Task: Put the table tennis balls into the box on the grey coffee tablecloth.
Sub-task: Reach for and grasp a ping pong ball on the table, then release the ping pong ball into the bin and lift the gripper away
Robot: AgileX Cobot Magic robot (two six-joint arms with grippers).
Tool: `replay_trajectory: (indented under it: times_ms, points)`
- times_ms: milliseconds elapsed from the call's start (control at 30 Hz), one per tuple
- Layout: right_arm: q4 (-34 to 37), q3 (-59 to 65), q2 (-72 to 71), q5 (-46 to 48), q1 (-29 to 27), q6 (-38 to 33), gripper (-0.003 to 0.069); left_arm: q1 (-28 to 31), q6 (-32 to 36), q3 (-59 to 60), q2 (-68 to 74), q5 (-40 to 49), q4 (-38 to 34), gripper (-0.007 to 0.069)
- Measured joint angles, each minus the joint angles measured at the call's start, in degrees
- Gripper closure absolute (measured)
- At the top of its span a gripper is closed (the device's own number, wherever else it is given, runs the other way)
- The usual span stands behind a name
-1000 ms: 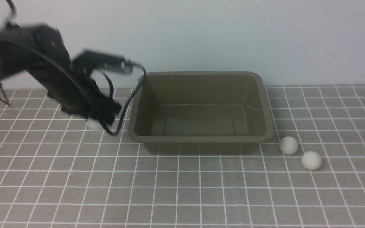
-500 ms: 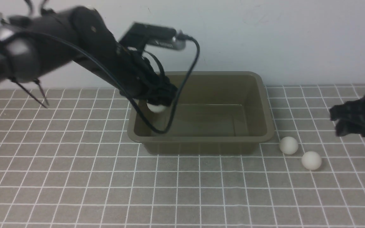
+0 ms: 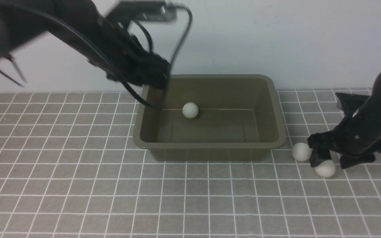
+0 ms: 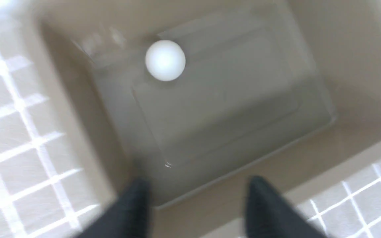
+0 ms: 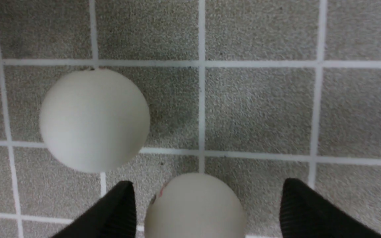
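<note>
One table tennis ball (image 3: pixel 190 110) lay in the box (image 3: pixel 210 144), two balls (image 3: pixel 301 151) (image 3: pixel 325 168) outside; right gripper (image 5: pixel 207 201) apart around one, left gripper (image 4: pixel 198 183) apart

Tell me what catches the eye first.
A small white plastic ball lies inside the olive-brown rectangular plastic box, the black left gripper open above its far-left corner. Right of the box, the open black right gripper straddles a second white ball, a third ball beside it, on the grey checked tablecloth.
</note>
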Motion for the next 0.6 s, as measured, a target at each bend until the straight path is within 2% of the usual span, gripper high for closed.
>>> replay_trajectory:
  times_ms: [33, 67, 100, 167, 267, 367, 500, 600]
  points:
    - [0.2, -0.1, 0.3, -0.2, 0.0, -0.5, 0.0196, 0.7, 0.0, 0.0, -1.8, 0.5, 0.4, 0.0493]
    - [0.4, -0.1, 0.4, -0.2, 0.0, -0.8, 0.0270, 1.8, 0.0, 0.0, -4.7, 1.5, 1.1, 0.0558]
    - [0.3, -0.1, 0.4, -0.1, 0.0, -1.1, 0.0315, 2.7, -0.1, 0.2, -7.2, 1.8, 1.8, 0.0584]
    - [0.3, -0.5, 0.3, 1.4, 0.0, -1.8, 0.0301, 4.6, -0.7, 1.4, -11.8, 2.3, 2.7, 0.0617]
    - [0.6, -1.2, -2.2, 5.8, 0.0, -2.0, 0.0299, 7.4, -1.3, 6.0, -19.7, 2.9, 3.5, 0.0629]
    - [4.1, -2.4, -6.9, 7.4, 0.9, -2.2, 0.0299, 8.8, -1.4, 12.8, -26.3, 3.0, 3.7, 0.0629]
    - [7.4, -6.5, -11.3, 4.4, 6.1, -5.2, 0.0299, 9.1, -1.4, 21.7, -31.9, 0.9, 3.1, 0.0629]
    - [8.8, -13.8, -9.5, 1.0, 12.3, -7.1, 0.0299, 9.1, -1.4, 30.6, -34.6, -3.4, 0.6, 0.0629]
